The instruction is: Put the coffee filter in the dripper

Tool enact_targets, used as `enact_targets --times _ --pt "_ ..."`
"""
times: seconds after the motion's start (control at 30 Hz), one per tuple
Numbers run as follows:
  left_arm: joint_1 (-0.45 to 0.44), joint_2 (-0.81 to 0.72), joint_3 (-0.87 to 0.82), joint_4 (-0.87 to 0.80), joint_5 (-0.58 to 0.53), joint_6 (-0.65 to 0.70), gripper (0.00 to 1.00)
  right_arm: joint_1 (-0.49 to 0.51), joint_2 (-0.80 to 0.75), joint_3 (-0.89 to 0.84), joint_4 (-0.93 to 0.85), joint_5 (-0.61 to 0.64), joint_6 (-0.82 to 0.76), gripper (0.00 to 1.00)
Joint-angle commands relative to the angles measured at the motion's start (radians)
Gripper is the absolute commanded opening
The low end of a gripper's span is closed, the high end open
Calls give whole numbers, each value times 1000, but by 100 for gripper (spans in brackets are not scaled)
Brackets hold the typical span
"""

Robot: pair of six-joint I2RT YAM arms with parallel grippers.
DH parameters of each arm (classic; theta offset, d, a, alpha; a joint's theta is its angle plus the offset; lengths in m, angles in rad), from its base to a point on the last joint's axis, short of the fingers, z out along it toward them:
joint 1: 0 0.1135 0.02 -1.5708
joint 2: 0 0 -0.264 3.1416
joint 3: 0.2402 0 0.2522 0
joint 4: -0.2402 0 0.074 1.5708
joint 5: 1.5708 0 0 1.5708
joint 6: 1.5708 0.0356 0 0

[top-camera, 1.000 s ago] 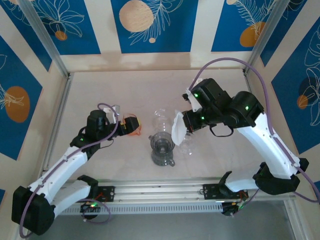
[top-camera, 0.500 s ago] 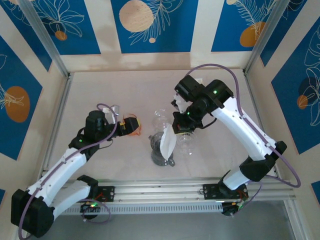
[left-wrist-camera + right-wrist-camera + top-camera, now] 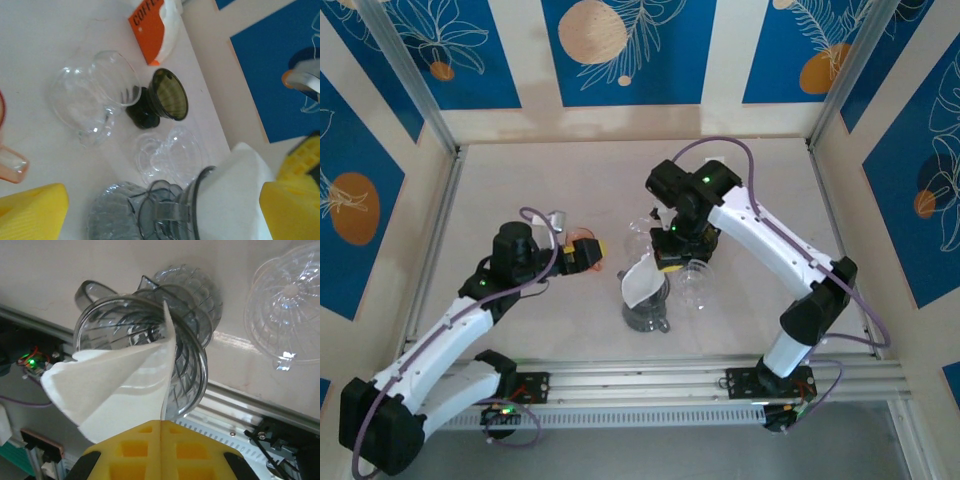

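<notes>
Filter risk: filter (image 3: 115,385) only partly opened, one corner over the mouth of the dripper (image 3: 192,360) and the rest hanging past its rim. If released like this, likely to slide off toward the near edge of the tabletop instead of settling into the cone.
Cause: pinch along one edge only (cone only partly opened out), and a slanted approach.
Dripper risk: free-standing close to the near edge, about midway along it. Easily nudged or tipped by a push down through the paper or by a jaw catching the rim.
Cup risk: clear cup (image 3: 287,315) just beside the dripper on its right. Could be swept by the right arm on the way out.
Right jaws: closed tight on the filter's upper edge, paper sandwiched between the yellow pads (image 3: 135,445). Above the dripper's rim, apparently not touching it.
Left jaws: spread wide, holding nothing, hovering to the left of the dripper and apart from it. No steadying of the dripper from there.
Filter place: hanging from the right jaws, partly over the dripper's mouth, not seated.
</notes>
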Motion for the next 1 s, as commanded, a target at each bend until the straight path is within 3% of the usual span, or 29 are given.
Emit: enact_targets --times 0.0,0.13,0.4,0.57,0.67,0.97 --pt "-60 -21 41 -9 22 54 97 12 12 -10 18 79 10 0" --pt "-137 -28 61 -108 -13 129 95 34 22 -15 47 126 -5 0" --pt "-211 -61 47 -124 8 161 97 81 28 -22 91 177 -15 1" --pt "-217 -54 73 -182 -13 179 95 114 -17 -45 129 229 -19 35" --pt "-219 -51 70 -192 -29 172 93 122 -82 -106 198 252 1 48" --pt "-220 -31 111 -194 -30 185 94 196 -274 -321 391 358 102 53"
